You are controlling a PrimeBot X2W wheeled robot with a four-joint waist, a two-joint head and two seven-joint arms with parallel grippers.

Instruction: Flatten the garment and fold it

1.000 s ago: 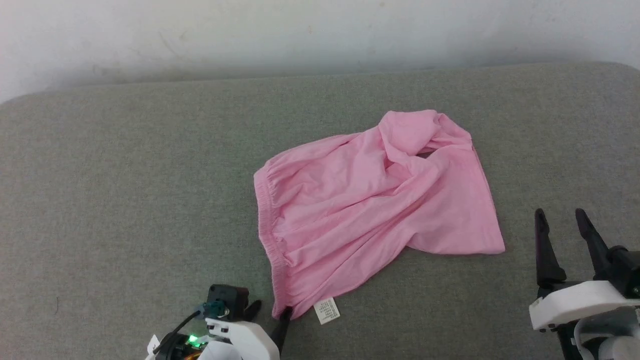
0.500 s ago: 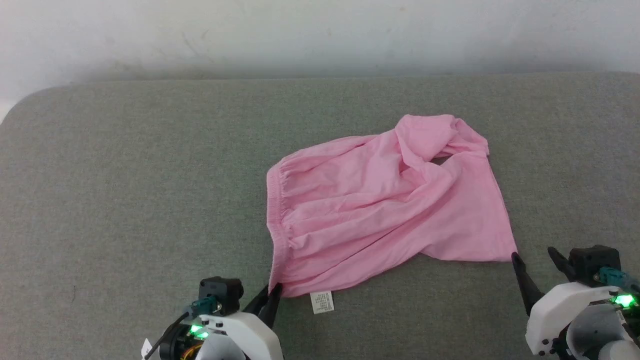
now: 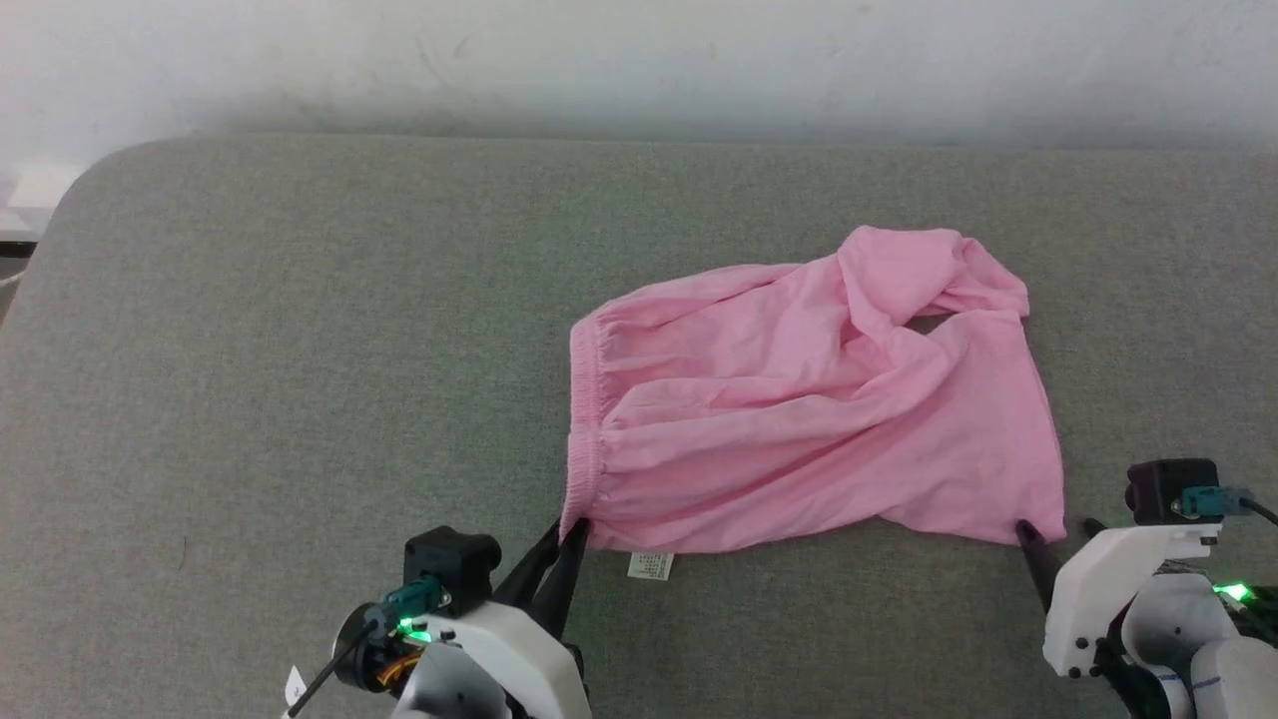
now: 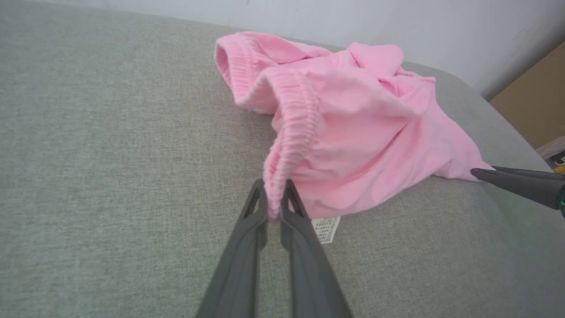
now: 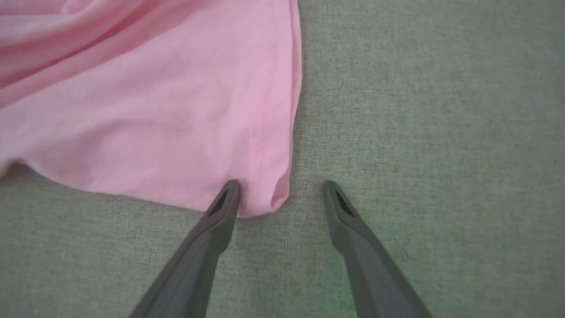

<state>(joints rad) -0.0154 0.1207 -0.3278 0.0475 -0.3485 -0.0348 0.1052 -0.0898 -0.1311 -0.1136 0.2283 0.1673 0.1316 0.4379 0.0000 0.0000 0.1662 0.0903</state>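
L gripper (image 3: 571,531) is gripping the garment (image 3: 799,419) w/ jaws clenched on its waistband (image 4: 295,128) end, nr the white label (image 3: 650,566). R gripper (image 5: 281,183) is moving down w/ jaws spread, straddling the near hem corner. Garment is lying rumpled on the grey tabletop (image 3: 300,350), right of centre.

Grey fabric surface (image 3: 300,350); crumpled pink shorts (image 3: 799,399) lying on it; white label (image 3: 650,566) alongside.

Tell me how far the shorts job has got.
Done: the left claw is shut on the near end of the waistband. In hand: the right claw is open astride the near hem corner, not yet gripping. Left: the shorts lie creased, with the far leg bunched over, so flattening and every fold remain.
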